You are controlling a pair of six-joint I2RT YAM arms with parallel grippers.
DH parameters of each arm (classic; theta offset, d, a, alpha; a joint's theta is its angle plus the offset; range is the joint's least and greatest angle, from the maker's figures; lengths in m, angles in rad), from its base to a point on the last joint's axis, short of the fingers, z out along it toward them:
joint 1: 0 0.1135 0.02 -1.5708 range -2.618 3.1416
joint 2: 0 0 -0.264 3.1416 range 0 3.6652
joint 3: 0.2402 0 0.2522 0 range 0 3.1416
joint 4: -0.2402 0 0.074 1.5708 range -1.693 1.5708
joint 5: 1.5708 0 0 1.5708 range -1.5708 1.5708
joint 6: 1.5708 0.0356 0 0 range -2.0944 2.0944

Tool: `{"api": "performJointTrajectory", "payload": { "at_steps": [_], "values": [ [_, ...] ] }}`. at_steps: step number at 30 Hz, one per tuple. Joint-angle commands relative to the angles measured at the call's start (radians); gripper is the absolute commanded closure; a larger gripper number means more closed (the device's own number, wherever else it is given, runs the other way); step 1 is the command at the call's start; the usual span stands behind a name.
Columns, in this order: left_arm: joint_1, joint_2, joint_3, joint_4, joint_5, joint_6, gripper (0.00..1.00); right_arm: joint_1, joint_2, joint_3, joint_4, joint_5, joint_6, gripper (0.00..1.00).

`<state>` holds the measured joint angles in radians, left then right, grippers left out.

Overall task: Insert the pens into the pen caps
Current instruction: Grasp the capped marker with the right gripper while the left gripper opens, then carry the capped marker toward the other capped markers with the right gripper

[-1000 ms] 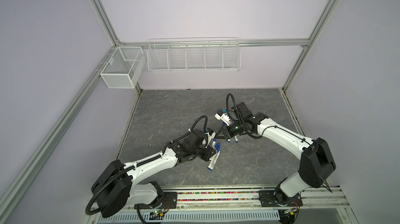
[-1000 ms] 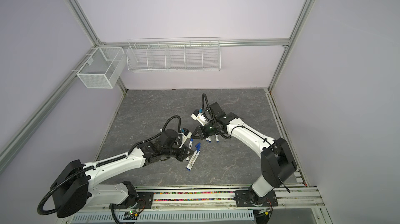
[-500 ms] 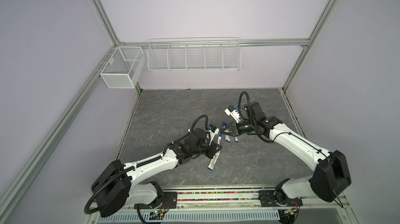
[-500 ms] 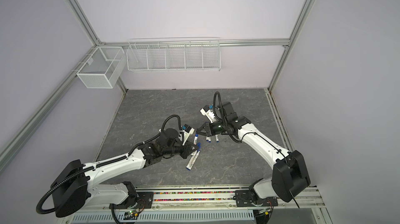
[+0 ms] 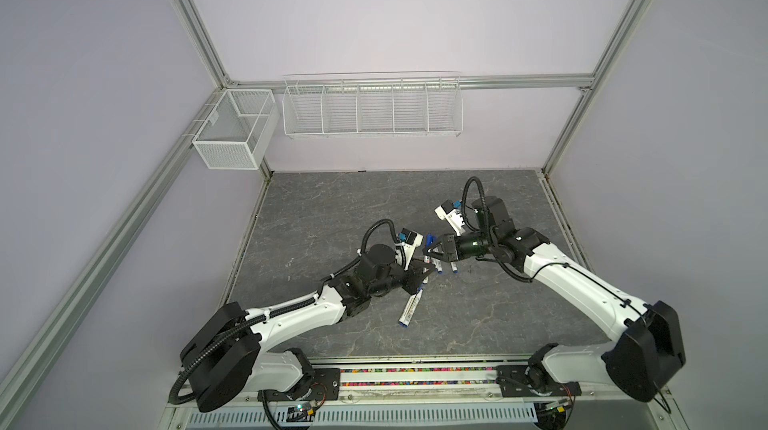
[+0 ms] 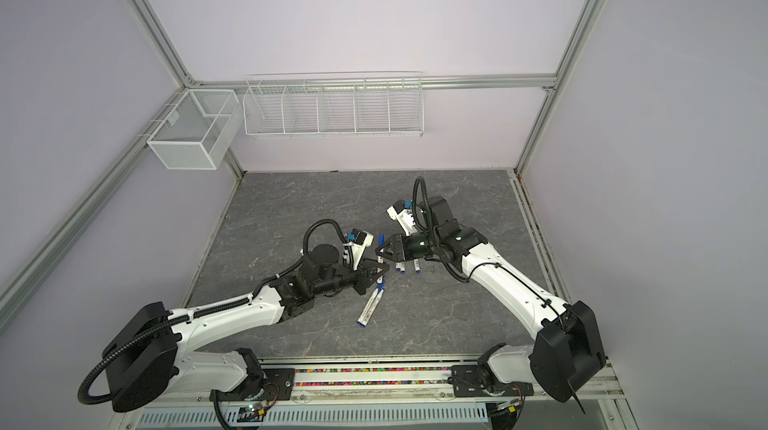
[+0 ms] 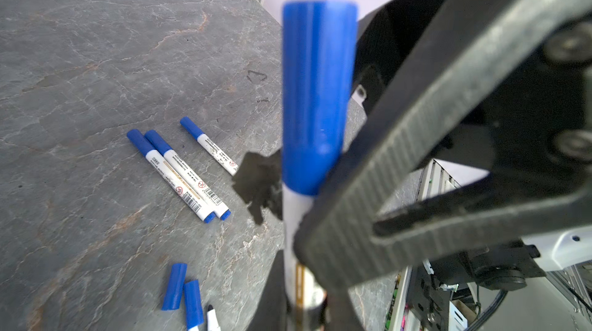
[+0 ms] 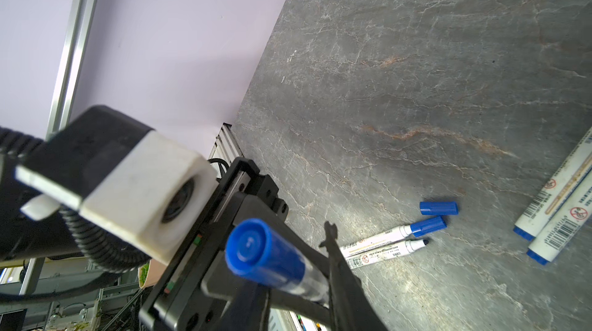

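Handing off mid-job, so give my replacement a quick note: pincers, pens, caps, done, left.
Left pincer: shut on a capped pen. Right pincer: shut on that same pen.
Table: three capped pens close together; a fourth, apart, looks capped.
Done: five pens, if so.
Left: put the held pen down, then join the uncapped pen and the loose cap near it.

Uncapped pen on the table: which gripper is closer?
Left. In a top view the left gripper, shut on a capped pen, sits just past the uncapped pen's tip. The right gripper is farther back, beyond the left one.
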<state>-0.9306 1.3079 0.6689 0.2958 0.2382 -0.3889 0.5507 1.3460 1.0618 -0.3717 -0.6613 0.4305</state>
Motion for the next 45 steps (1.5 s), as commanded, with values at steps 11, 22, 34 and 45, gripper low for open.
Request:
{"api": "performJointTrajectory", "payload": {
  "at_steps": [11, 22, 34, 45],
  "values": [
    [-0.005, 0.035, 0.039, 0.056, 0.002, -0.004, 1.00, -0.001, 0.014, -0.025, 0.023, 0.061, 0.017, 0.86],
    [-0.005, -0.035, 0.014, -0.275, -0.074, 0.068, 0.37, -0.185, 0.154, 0.133, -0.356, 0.359, -0.079, 0.89],
    [-0.008, -0.012, -0.028, -0.444, -0.170, 0.067, 0.34, -0.233, 0.491, 0.299, -0.467, 0.636, -0.175, 0.88],
    [-0.019, 0.009, -0.038, -0.482, -0.166, 0.075, 0.32, -0.238, 0.711, 0.444, -0.372, 0.480, -0.129, 0.86]
  ]
}}
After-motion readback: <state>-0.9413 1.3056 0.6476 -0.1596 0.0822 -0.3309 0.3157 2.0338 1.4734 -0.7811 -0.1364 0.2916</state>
